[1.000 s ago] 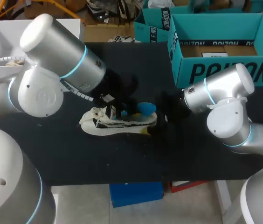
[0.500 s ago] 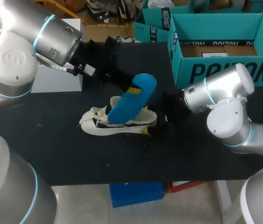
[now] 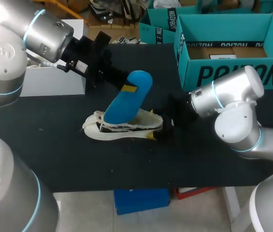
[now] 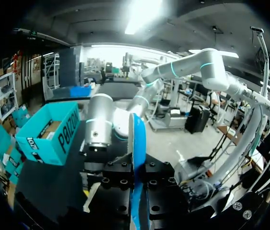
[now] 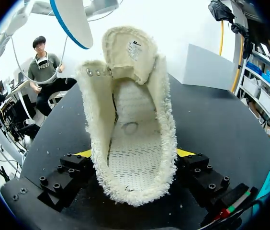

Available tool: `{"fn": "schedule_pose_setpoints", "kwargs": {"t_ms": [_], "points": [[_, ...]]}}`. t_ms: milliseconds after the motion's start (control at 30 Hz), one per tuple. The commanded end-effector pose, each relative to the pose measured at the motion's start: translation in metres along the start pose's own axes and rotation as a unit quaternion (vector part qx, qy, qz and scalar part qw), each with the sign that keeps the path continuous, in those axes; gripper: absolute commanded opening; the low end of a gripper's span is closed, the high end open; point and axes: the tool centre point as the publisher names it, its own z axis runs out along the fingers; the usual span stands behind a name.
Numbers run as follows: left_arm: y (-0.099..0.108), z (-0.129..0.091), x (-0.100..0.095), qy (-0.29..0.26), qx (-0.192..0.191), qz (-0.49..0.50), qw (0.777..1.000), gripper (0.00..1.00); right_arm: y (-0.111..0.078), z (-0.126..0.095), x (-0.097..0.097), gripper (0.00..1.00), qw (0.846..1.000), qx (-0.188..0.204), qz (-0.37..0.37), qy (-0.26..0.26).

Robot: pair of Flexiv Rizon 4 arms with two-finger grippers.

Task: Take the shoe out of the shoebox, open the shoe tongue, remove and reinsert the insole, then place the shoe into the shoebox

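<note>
Left pincer (image 3: 127, 86): clamped on the insole (image 3: 124, 100). Left wrist view has the blue insole (image 4: 137, 143) edge-on, squeezed between both fingers of the pincer (image 4: 138, 189) and running straight out ahead of them. From the head view the grip sits near the insole's upper end. The rest slants down from the pincer to above the middle of the shoe (image 3: 122, 126). Cannot tell there whether its lower end touches the shoe.

Right pincer (image 3: 164, 126): closed on the shoe at the heel. Right wrist view has the heel of the shoe (image 5: 130, 139) between the fingers of the pincer (image 5: 135, 155), a yellow tip pressed against each side. The shoe runs out ahead of the pincer, sole on the table (image 3: 54, 145). Its tongue (image 5: 130, 50) is folded back at the far end. The footbed is bare and perforated. The insole (image 5: 73, 21) hangs above and beyond the toe end.

Box (image 3: 233, 75): teal, open, well beyond the right pincer at the table's far edge, apart from the shoe. It also shows in the left wrist view (image 4: 49, 134), off to one side ahead of the left pincer.
</note>
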Motion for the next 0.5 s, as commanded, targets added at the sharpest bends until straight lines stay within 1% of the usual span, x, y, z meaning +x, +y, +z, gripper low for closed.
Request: {"fn": "schedule_pose_setpoints", "kwargs": {"t_ms": [33, 67, 133, 233, 267, 300, 333, 367, 400, 500], "points": [[0.001, 0.0, 0.001, -0.002, 0.001, 0.001, 1.0, 0.0, -0.001, 0.002, -0.002, 0.0, 1.0, 0.001, 0.0, 0.0], [-0.001, -0.001, 0.003, 0.003, 0.015, -0.016, 1.0, 0.0, -0.001, 0.002, -0.002, 0.0, 1.0, 0.001, 0.0, 0.0], [-0.013, -0.005, 0.002, -0.004, 0.062, -0.043, 0.997, 0.0, -0.001, 0.002, -0.002, 0.0, 1.0, 0.001, 0.0, 0.0], [-0.033, -0.014, -0.005, -0.017, 0.092, -0.048, 0.994, 0.0, -0.001, 0.002, -0.002, 0.0, 1.0, 0.001, 0.0, 0.0], [-0.038, -0.016, -0.009, -0.025, 0.093, -0.052, 0.994, 0.0, -0.001, 0.002, -0.002, 0.0, 1.0, 0.001, 0.0, 0.0], [-0.043, -0.019, -0.011, -0.023, 0.112, -0.057, 0.992, 0.0, -0.001, 0.002, -0.002, 0.0, 1.0, 0.001, 0.0, 0.0], [-0.049, -0.022, -0.013, -0.022, 0.121, -0.06, 0.991, 0.0, -0.001, 0.002, -0.002, 0.0, 1.0, 0.001, 0.0, 0.0], [-0.053, -0.024, -0.015, -0.023, 0.122, -0.06, 0.99, 0.0, -0.001, 0.002, -0.002, 0.0, 1.0, 0.001, 0.0, 0.0], [-0.058, -0.027, -0.017, -0.019, 0.141, -0.069, 0.987, 0.0, -0.001, 0.002, -0.002, 0.0, 1.0, 0.001, 0.0, 0.0], [-0.071, -0.034, -0.02, -0.011, 0.171, -0.082, 0.982, 0.0, -0.001, 0.002, -0.002, 0.0, 1.0, 0.001, 0.0, 0.0]]}}
